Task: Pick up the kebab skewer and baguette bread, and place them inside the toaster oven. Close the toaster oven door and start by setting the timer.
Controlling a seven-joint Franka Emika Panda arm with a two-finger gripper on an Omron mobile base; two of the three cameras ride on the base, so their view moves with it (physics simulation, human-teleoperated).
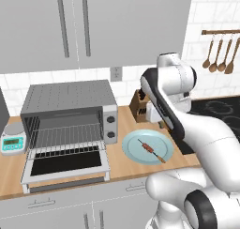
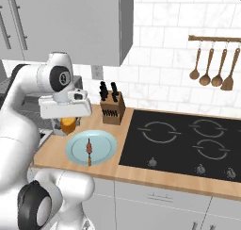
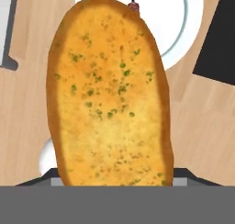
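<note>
The baguette bread [image 3: 110, 92] was found held in the gripper [image 2: 68, 124], lifted clear of the counter [image 1: 126, 169]. In the hand view the loaf ran lengthwise up the centre of the frame, golden and flecked with green, with its lower end at the bottom edge where the finger tips stood; the tips themselves were visible on either side of it. In the right base view an orange end of the loaf was observed hanging just below the white hand, left of centre, above the far edge of the plate [image 2: 106, 149]. The jaws were judged to be closed on the loaf at a moderate width.

The kebab skewer [image 1: 152, 150] was recorded lying on the round light blue plate, right of centre in the left base view, its meat chunks near the plate's middle and its stick angled toward the lower right. In the hand view one reddish chunk was seen at the top edge, beyond the loaf.

The toaster oven [image 1: 70, 118] was noted at the left of the left base view, on the wooden counter, with wire racks visible inside. The toaster oven door [image 1: 65, 167] was found dropped fully open toward the counter's front edge. A small scale [image 1: 12, 141] stood just left of the oven. A knife block [image 2: 112, 108] was seen behind the plate, beside the cooktop [image 2: 188, 142].
</note>
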